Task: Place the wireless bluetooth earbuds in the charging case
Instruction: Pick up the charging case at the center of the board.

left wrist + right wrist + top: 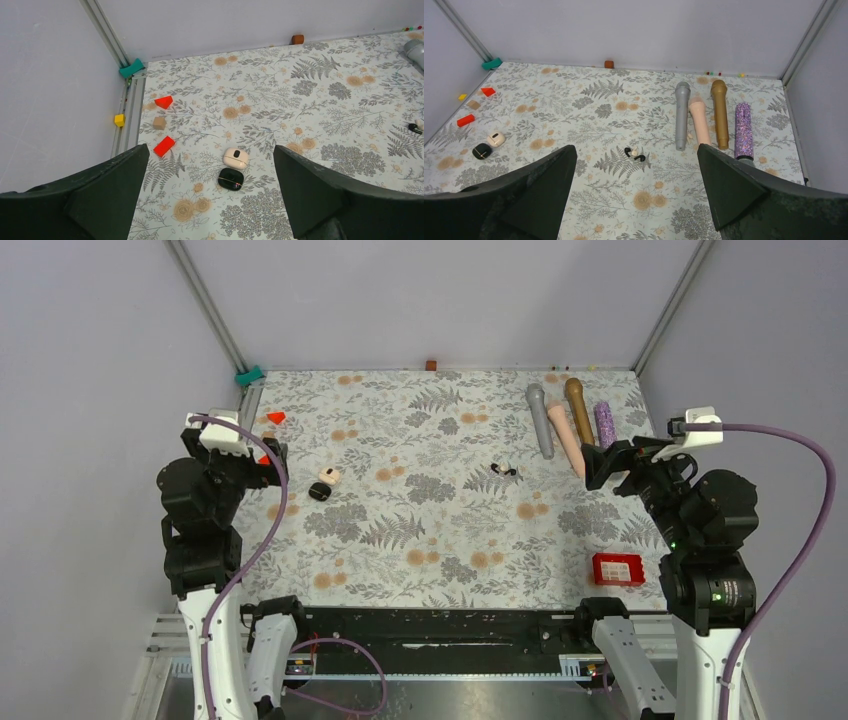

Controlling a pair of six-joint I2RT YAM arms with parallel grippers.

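On table [450, 530] centre: earbuds [504, 469] pair, long axis left-right.

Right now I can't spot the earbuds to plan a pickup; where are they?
In the top view the earbuds lie mid-table, right of centre, just left of the grey microphone, well apart from the charging case on the left.

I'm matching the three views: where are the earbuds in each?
Top: earbuds mid-table, left of the grey microphone.
Left wrist: earbuds at the right edge.
Right wrist: earbuds near centre.
Shared landmark: brown block at the back wall.
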